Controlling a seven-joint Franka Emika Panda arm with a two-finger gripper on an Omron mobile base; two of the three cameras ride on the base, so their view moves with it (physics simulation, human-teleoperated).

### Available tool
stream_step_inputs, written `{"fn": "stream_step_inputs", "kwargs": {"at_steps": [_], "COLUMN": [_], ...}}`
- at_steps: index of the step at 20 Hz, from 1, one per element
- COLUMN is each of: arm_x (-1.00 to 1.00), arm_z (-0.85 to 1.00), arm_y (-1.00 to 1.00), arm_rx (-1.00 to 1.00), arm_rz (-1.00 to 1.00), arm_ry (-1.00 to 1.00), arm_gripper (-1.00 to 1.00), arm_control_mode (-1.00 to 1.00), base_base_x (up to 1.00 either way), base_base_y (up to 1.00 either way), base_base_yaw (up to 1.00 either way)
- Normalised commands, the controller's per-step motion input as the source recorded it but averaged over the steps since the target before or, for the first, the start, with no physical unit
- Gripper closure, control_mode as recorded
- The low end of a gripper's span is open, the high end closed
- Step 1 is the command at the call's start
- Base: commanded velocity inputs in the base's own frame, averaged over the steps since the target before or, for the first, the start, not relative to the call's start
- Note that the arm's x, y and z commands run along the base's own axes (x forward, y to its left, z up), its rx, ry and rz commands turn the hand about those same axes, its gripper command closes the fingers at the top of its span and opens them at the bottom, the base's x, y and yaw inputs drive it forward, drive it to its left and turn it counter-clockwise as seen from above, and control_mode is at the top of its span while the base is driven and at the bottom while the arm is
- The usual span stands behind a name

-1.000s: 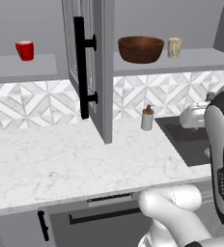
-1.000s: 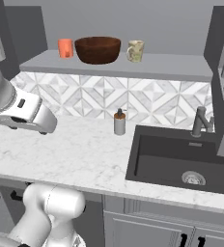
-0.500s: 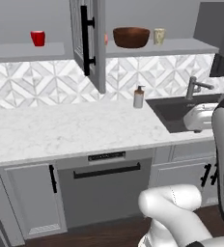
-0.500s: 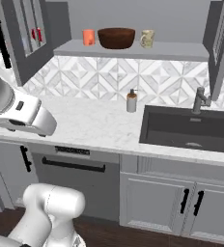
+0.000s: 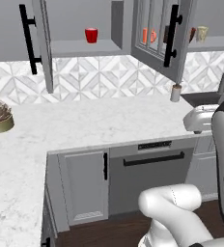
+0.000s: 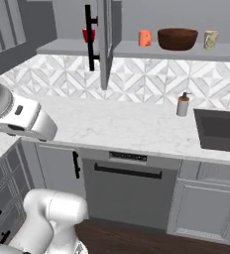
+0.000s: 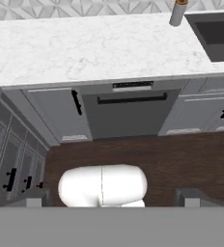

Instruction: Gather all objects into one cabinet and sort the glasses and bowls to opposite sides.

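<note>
Here, in the left base view, the red cup (image 5: 91, 35) is seen on the shelf (image 5: 80, 48) between open cabinet doors.

In the right base view, the orange cup (image 6: 144, 38), wooden bowl (image 6: 177, 39) and beige cup (image 6: 210, 39) are lined up.

In the hand view, the gripper (image 7: 110, 198) is spread wide and empty, aimed at the floor (image 7: 147, 152), well apart from the cups.

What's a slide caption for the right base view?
Open wall cabinets: red cup left of the door; orange cup, wooden bowl, beige cup right.
</note>
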Motion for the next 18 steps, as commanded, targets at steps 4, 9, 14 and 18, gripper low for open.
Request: {"fn": "stream_step_inputs", "kwargs": {"at_steps": [4,9,14,18], "arm_x": [0.0,0.0,0.0,0.0], "arm_z": [0.0,0.0,0.0,0.0], "arm_y": [0.0,0.0,0.0,0.0], "arm_rx": [0.0,0.0,0.0,0.0], "arm_rz": [0.0,0.0,0.0,0.0], "arm_ry": [0.0,0.0,0.0,0.0], "arm_gripper": [-1.0,-1.0,-1.0,-1.0], "arm_control_mode": [1.0,1.0,1.0,1.0], "base_base_x": [0.3,0.44,0.64,0.74], "base_base_y": [0.76,0.25,0.0,0.0], "base_base_yaw": [0.0,0.0,0.0,0.0]}}
